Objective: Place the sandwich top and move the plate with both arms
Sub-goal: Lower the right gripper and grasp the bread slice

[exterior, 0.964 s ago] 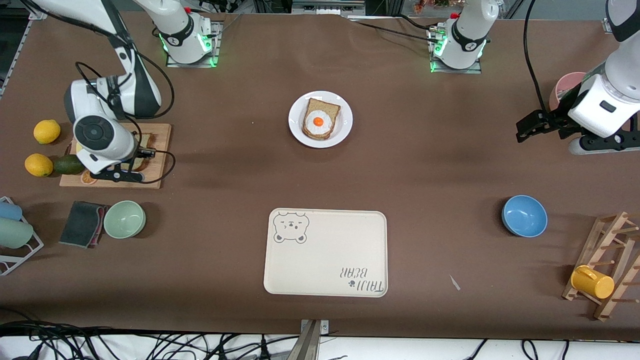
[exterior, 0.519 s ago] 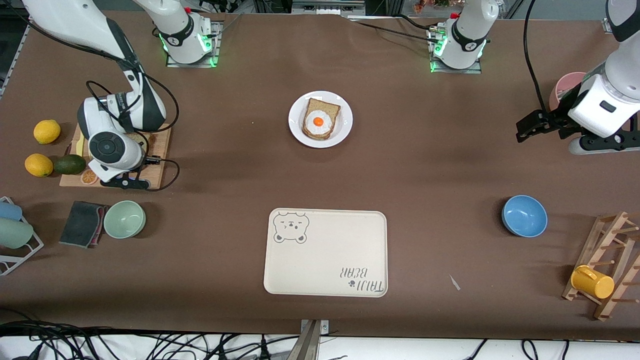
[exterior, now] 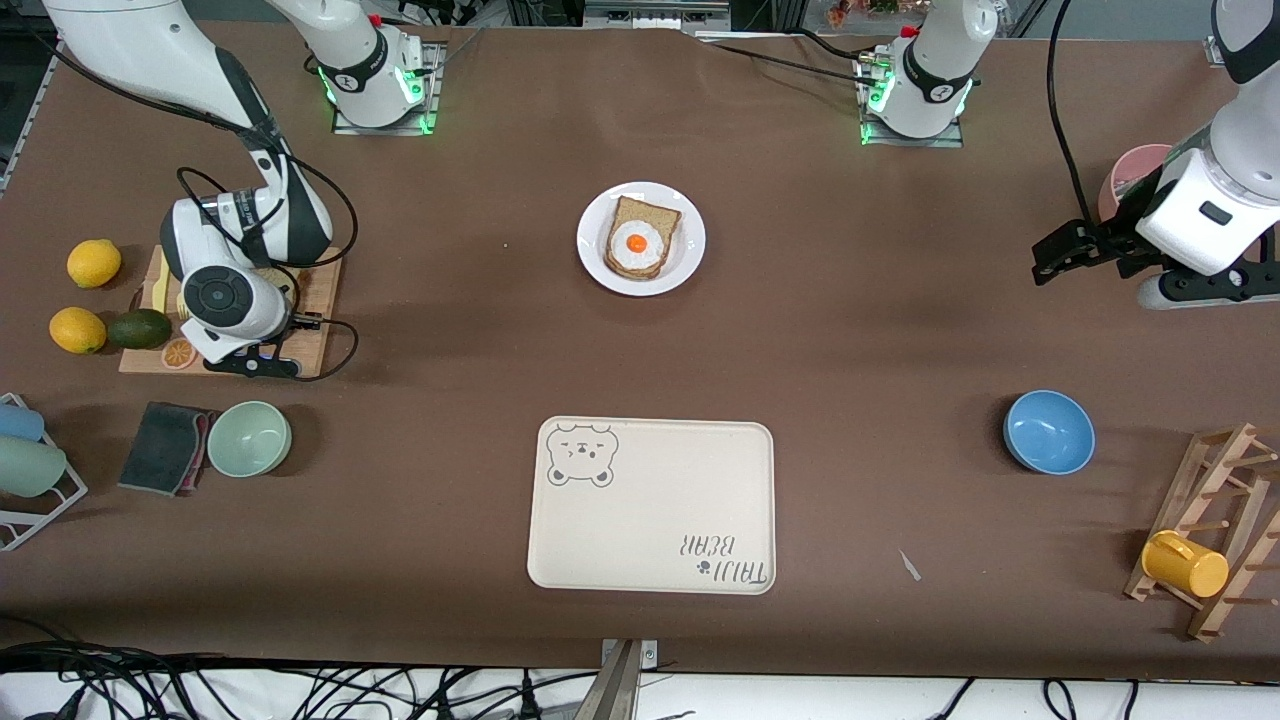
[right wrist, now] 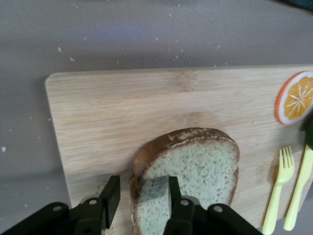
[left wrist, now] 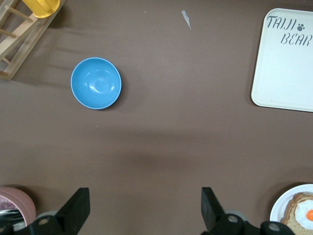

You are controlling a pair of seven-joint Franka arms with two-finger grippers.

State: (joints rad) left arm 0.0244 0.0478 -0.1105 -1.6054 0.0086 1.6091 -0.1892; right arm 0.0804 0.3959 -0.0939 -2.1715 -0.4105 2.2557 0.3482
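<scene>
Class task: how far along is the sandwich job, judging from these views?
Done: bread and egg sit on the plate. In hand: right gripper straddles the sandwich top's edge on the board. Left: lift it onto the egg, then move the plate with both arms. Left gripper waits, open.

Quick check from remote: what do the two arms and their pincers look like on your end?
Both arms are white jointed shells with black sections. The right arm trails looping black cables and ends in a round grey-black cap; its base glows green. The left arm carries a black pincer. Both pincers have black flat fingers.
</scene>
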